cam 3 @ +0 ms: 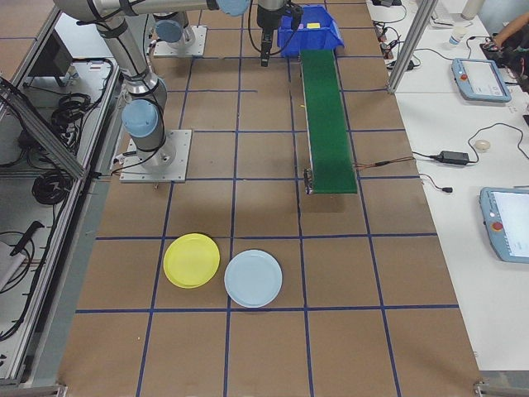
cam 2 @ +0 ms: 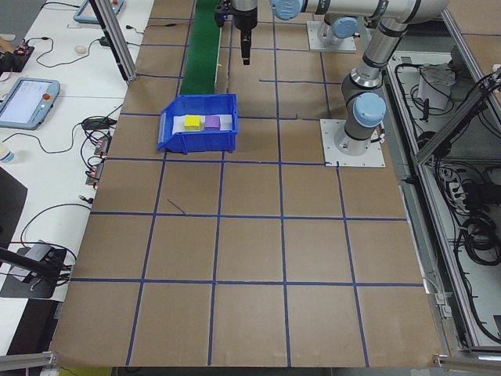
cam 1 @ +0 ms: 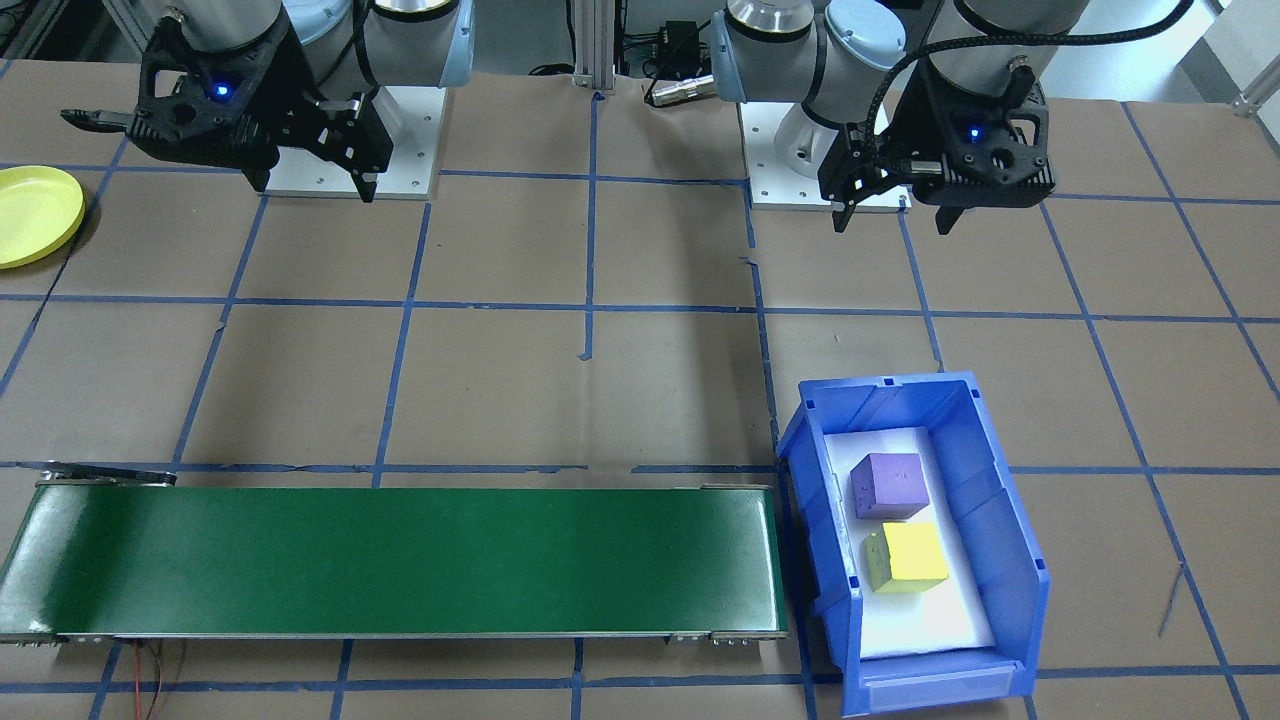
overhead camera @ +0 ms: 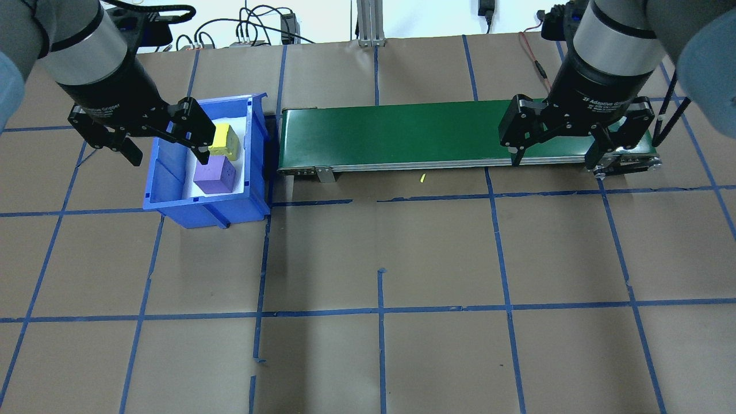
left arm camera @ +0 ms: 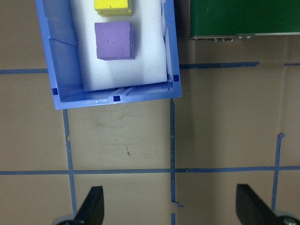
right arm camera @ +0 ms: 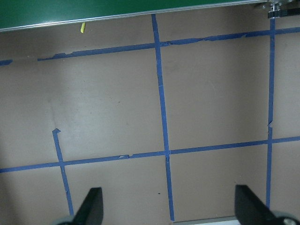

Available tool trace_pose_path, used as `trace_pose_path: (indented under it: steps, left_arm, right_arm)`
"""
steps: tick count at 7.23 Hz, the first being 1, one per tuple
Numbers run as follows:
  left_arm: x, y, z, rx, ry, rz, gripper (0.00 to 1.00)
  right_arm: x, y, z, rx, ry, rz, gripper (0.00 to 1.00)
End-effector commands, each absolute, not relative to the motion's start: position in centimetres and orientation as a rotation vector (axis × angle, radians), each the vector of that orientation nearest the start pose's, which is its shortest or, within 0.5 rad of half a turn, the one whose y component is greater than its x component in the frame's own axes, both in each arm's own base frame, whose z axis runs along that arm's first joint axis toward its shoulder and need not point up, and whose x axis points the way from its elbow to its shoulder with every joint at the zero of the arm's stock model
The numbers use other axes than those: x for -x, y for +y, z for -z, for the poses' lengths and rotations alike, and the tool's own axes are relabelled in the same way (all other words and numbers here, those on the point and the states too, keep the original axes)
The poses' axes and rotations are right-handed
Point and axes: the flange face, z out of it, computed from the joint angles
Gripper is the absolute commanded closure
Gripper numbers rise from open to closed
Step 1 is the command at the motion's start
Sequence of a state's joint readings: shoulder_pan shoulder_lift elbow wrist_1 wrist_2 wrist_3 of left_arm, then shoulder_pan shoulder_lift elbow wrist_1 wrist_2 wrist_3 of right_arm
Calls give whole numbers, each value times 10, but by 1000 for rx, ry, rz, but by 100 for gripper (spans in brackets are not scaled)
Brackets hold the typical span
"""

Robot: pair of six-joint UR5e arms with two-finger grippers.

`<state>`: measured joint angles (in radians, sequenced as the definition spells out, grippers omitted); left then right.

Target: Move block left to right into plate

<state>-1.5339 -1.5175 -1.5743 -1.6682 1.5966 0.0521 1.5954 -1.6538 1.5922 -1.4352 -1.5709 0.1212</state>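
Two blocks lie in a blue bin: a purple block and a yellow block beside it. My left gripper hangs open above the table at the bin's robot-side end, holding nothing. My right gripper is open and empty, high over bare table beside the belt's middle. The yellow plate rests on the table on my right side, well away from both grippers.
A long green conveyor belt runs from beside the bin toward my right. A light blue plate sits next to the yellow one. Blue tape lines grid the brown table. Both arm bases stand at the robot-side edge.
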Motion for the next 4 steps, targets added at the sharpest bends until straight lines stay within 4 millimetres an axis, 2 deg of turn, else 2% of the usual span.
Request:
trace_pose_path:
  steps: [1, 4]
  left_arm:
    - [113, -471, -501, -25, 3117, -71, 0]
    - [106, -473, -496, -41, 3122, -81, 0]
  right_arm:
    - [-144, -445, -504, -140, 3141, -113, 0]
    - [-144, -446, -503, -106, 3142, -111, 0]
